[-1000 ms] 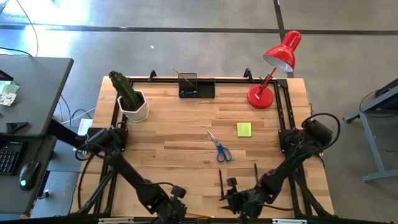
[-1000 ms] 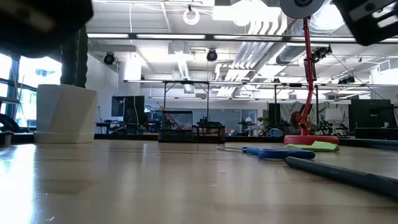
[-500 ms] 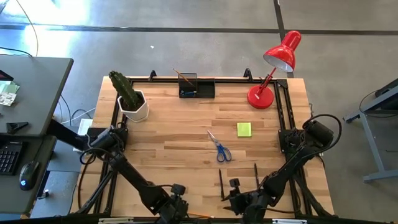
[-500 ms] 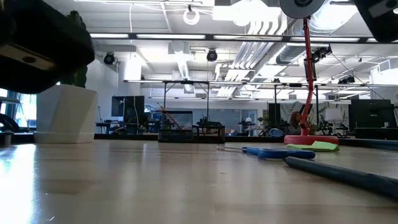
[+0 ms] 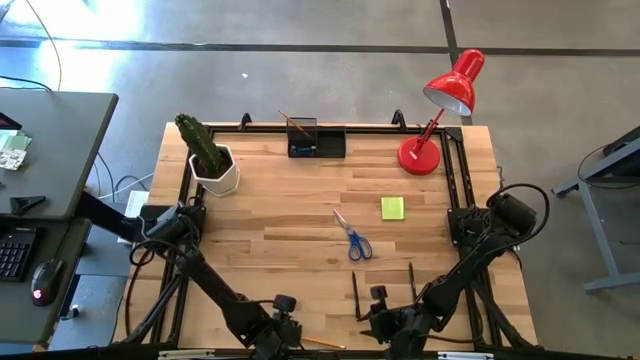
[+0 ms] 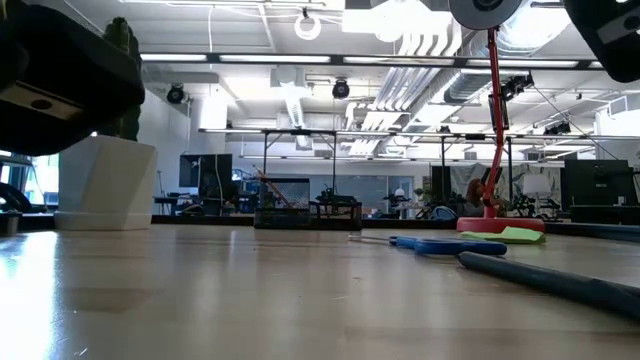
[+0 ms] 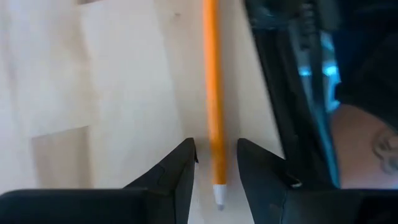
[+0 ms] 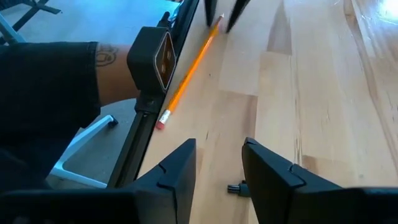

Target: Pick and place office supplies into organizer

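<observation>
- Two grippers sit low at the table's near edge: the left gripper [image 5: 276, 335] toward the left of that edge, the right gripper [image 5: 390, 325] toward the right.
- The left gripper's fingers [image 7: 177, 171] stand apart on either side of an orange pencil [image 7: 213, 99] that lies flat on the wooden table [image 5: 280, 215] along the black edge rail; whether they touch it I cannot tell, and the pencil's tip lies between them.
- The right gripper [image 8: 217, 168] also has its fingers spread, hovering over the table, with the end of a black pen showing in the gap below them; the same pencil [image 8: 189, 71] lies ahead of it beside the rail, eraser end nearer.
- The black organizer [image 5: 316, 138] stands at the far edge, a pencil leaning out of its left compartment.
- Blue-handled scissors [image 5: 352, 236] lie near the table's middle, the yellow-green sticky-note pad [image 5: 392, 208] just to their right and farther back.
- Two black pens [image 5: 354, 295] lie near the right gripper.
- A red desk lamp [image 5: 440, 110] and a potted cactus [image 5: 208, 155] occupy the far corners.
</observation>
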`<move>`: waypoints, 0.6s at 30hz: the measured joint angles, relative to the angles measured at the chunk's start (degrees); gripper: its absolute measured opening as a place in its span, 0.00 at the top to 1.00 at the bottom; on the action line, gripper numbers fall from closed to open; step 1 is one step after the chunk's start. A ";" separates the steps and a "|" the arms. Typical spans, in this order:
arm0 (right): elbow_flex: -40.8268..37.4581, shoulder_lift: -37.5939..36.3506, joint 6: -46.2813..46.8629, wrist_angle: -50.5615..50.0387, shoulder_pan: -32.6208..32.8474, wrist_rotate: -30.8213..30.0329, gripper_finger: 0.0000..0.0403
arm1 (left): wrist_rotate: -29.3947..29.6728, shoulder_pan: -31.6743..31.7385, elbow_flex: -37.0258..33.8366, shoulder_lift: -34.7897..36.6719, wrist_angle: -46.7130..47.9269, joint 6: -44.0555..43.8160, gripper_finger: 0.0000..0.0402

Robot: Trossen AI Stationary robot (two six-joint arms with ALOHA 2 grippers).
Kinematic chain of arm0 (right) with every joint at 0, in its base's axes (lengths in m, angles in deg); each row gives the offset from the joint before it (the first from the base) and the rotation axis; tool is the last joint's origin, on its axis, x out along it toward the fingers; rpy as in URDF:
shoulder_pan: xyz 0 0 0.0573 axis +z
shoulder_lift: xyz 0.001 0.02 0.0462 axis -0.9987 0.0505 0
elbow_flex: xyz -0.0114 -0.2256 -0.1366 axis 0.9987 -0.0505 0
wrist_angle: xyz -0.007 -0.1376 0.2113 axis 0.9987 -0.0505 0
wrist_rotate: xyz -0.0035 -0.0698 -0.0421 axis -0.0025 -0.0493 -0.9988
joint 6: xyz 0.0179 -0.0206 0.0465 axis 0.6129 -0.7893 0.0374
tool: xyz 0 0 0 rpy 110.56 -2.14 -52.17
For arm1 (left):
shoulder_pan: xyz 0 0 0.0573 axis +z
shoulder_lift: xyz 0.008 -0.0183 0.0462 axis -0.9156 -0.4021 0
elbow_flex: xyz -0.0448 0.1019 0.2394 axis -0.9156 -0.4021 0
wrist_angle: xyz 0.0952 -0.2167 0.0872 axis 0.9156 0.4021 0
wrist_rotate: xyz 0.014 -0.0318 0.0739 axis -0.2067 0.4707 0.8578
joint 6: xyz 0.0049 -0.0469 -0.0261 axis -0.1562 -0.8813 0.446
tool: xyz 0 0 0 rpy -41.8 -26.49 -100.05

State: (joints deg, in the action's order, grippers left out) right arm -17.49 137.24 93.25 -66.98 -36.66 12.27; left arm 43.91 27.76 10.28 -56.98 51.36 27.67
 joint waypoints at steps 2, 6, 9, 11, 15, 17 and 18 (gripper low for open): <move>0.02 -0.01 0.04 -0.02 0.34 0.00 0.69 | 0.75 0.71 0.00 0.00 0.76 -1.03 0.73; 0.00 -0.04 0.63 -0.77 1.03 -0.06 0.69 | 1.11 2.63 0.04 0.03 2.62 -2.86 0.79; 0.00 -0.06 1.55 -2.43 1.06 -0.07 0.69 | 0.98 4.21 0.04 0.11 4.27 -2.93 0.87; 0.00 -0.06 1.52 -3.35 1.04 -0.04 0.69 | 0.71 5.53 0.04 0.15 4.81 -2.23 0.92; 0.00 -0.06 1.77 -4.62 1.01 -0.02 0.69 | 0.71 8.54 0.04 0.20 6.00 1.01 0.98; 0.01 -0.06 2.67 -5.01 1.01 0.24 0.69 | 0.90 10.62 0.04 0.20 6.48 1.75 0.97; 0.01 -0.06 2.96 -5.12 1.01 0.44 0.69 | 0.89 11.67 0.04 0.17 6.51 1.86 0.96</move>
State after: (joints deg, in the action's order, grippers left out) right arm -17.48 137.18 96.20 -72.09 -35.64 12.71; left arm 44.79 39.43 10.32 -56.80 57.87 29.53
